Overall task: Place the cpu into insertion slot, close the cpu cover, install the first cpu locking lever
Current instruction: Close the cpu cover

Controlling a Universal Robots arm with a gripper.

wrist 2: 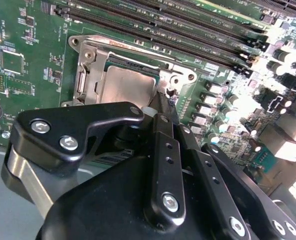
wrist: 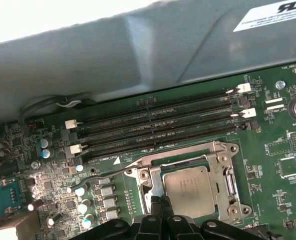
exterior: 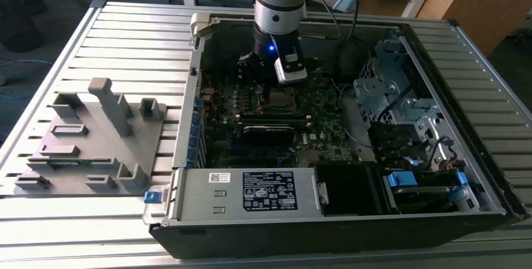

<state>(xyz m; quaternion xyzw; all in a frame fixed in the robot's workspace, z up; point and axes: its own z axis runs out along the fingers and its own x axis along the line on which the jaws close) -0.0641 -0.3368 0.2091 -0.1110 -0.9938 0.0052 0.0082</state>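
Inside the open computer case (exterior: 187, 126), your arm (exterior: 283, 1) reaches down to the motherboard socket (exterior: 278, 99). In the first wrist view your gripper (wrist: 160, 204), fingertips pressed together, sits at the edge of the cpu cover (wrist: 231, 175), just beside the cpu (wrist: 187, 185), which lies seated with the cover flat around it.

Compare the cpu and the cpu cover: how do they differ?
The cpu is a solid, dull grey square; the cpu cover is a shinier frame with an open centre. The cpu sits inside; the cpu cover rims it and is larger. Both are square and appear to lie flat.
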